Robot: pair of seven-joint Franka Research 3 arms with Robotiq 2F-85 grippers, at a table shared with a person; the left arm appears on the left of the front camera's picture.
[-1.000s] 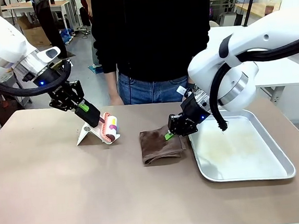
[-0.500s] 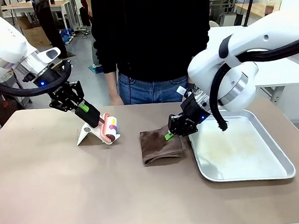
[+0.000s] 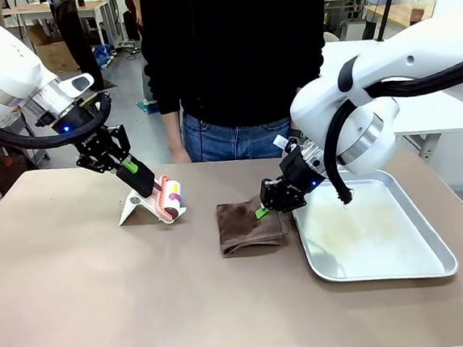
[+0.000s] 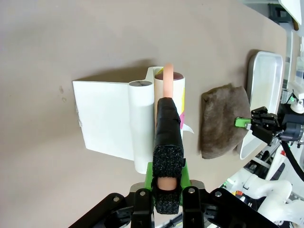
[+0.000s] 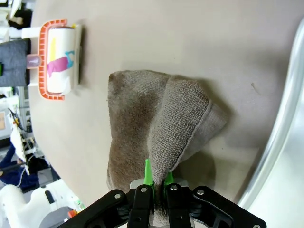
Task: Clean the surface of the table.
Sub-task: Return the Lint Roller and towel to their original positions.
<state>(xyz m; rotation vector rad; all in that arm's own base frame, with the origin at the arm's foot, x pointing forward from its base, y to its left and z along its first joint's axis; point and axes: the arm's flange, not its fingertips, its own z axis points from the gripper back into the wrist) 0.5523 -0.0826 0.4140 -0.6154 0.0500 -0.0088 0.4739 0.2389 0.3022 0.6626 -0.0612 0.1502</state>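
The tan table (image 3: 145, 295) carries a folded brown cloth (image 3: 248, 225) near its middle. My right gripper (image 3: 262, 210) is shut on the cloth's right edge, and a fold (image 5: 185, 123) rises between the green pads of that gripper (image 5: 156, 178). To the left, a lint roller (image 3: 169, 197) with an orange frame leans on a white stand (image 3: 135, 208). My left gripper (image 3: 145, 183) is shut on the black grip of the roller's handle, with the grip's length between its own fingertips (image 4: 167, 107) and the roll.
A silver metal tray (image 3: 375, 234) lies on the right, close beside the cloth; its rim (image 5: 289, 109) is next to my right gripper. A person in a dark top (image 3: 238, 59) stands at the far edge. The table's near half is bare.
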